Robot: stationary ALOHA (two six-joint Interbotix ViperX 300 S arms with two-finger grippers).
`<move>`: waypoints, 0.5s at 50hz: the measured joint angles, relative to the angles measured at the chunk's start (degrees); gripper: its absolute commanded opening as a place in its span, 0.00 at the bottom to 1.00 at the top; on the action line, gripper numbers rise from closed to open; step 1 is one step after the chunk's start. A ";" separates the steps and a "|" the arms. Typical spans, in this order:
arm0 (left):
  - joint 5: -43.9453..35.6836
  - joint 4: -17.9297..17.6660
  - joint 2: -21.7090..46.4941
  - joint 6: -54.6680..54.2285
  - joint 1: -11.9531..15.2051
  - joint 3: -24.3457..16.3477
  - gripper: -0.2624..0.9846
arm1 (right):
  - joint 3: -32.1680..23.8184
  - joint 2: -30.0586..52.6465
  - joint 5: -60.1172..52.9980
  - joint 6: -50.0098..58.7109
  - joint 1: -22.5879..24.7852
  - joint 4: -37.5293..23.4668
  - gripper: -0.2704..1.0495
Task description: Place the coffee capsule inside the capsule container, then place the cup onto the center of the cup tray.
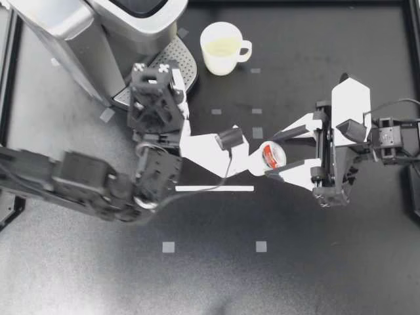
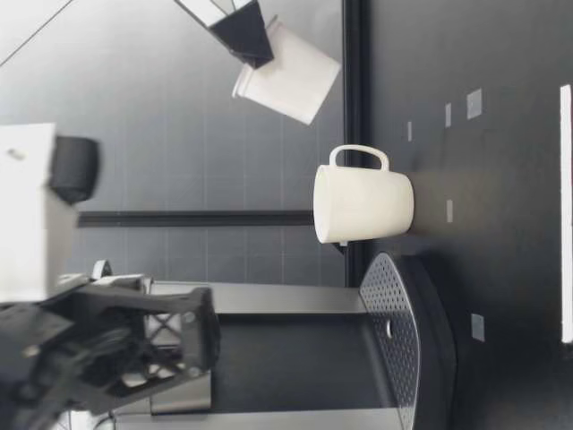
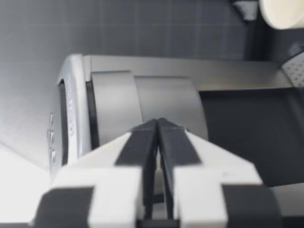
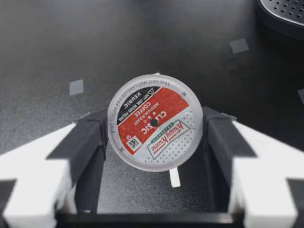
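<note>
Capsule held in my right claw

The coffee capsule (image 1: 273, 154), round with a silver lid and a red label, is between the fingers of my right claw (image 1: 275, 156). The claw is half open and both fingers press the capsule's sides.

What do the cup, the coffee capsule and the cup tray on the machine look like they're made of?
Cup: likely glazed ceramic; opaque white, smooth, thick wall and handle. Coffee capsule: printed foil-like lid with dotted texture on a translucent, probably plastic rim. Cup tray: seems brushed metal; grey perforated plate, in a dark, probably plastic base.
</note>
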 measured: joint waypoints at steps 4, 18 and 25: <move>1.93 2.37 0.79 -0.97 0.00 0.35 0.30 | 0.09 0.00 0.00 -0.26 0.00 -0.09 0.57; 2.20 5.19 0.70 -5.19 0.44 4.92 0.30 | 0.09 0.00 -0.26 -1.14 0.00 -0.09 0.57; 1.05 7.12 -0.09 -5.45 0.88 5.62 0.30 | 0.09 0.00 -0.44 -1.23 0.00 0.00 0.57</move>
